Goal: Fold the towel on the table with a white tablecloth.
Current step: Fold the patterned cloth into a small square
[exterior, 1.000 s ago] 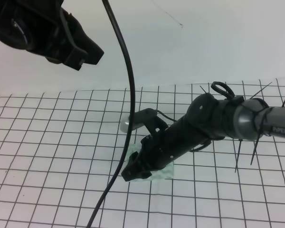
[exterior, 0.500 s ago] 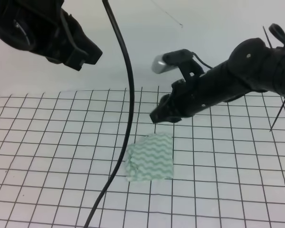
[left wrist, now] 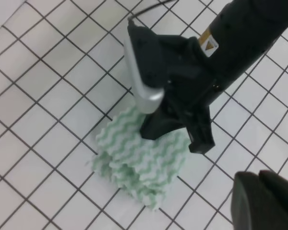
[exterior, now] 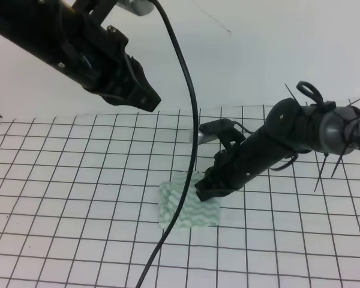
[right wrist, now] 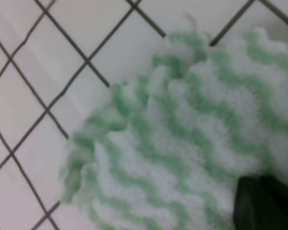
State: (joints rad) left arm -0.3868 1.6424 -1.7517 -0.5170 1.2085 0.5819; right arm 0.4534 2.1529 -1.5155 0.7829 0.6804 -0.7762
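1. Lying near the middle of the worktop point(exterior: 60, 198), on the gridded tablecloth point(exterior: 288, 240), the towel point(exterior: 189, 210) is already bunched into a small, roughly square packet with a ragged near-left edge.
2. Right claw point(exterior: 205, 191): low over the far-right part of the towel, at or touching the cloth. The left wrist view shows its tip on that edge; whether the fingers are spread, pressed together or pinching fabric cannot be told from any view.
3. Left claw point(exterior: 145, 99): raised well above the worktop, apart from the towel. Its opening cannot be judged.
4. Risk: if the right claw drags sideways while pressing, the thin packet could slide or unfold, since nothing holds the opposite edge.
5. Risk: a pinch taken too deep could catch the tablecloth beneath and lift it with the towel.
6. Risk: the hanging cable point(exterior: 189, 150) crosses in front of the towel and could snag a moving arm.
7. Change from half a second ago: the right claw, then held high and clear of the towel, has come down onto it; the left arm has shifted toward the centre. The towel's position looks much the same.
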